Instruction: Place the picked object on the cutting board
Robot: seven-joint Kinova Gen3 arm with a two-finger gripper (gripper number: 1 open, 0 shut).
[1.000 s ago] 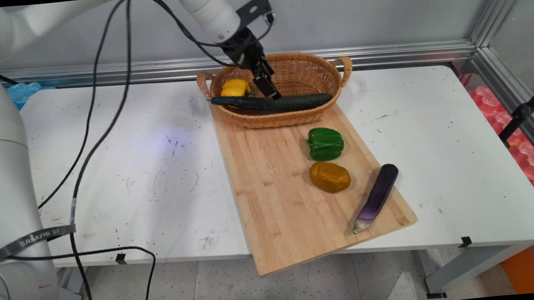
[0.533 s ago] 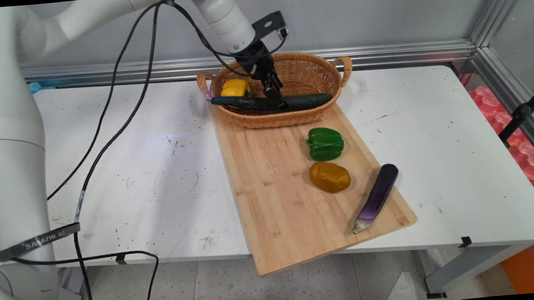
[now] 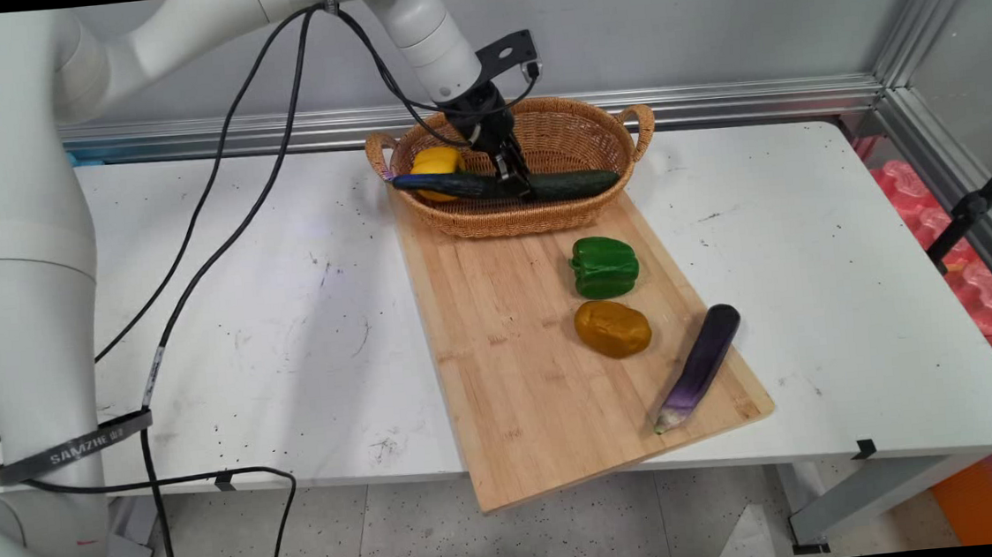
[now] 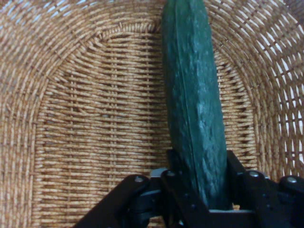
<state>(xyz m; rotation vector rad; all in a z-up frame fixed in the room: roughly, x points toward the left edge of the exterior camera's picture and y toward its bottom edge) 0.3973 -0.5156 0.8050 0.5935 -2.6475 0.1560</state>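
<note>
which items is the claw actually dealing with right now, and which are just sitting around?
In hand:
- claw, shut on the cucumber
- wicker basket, the cucumber lying across it
- yellow bell pepper, in the basket beside the cucumber

Lying about:
- green bell pepper, potato and eggplant, all on the wooden cutting board

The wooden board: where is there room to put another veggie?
The wooden board is bare all down its left half and near end. Its right side is crowded with the green pepper, potato and eggplant; the basket fills the far end.
</note>
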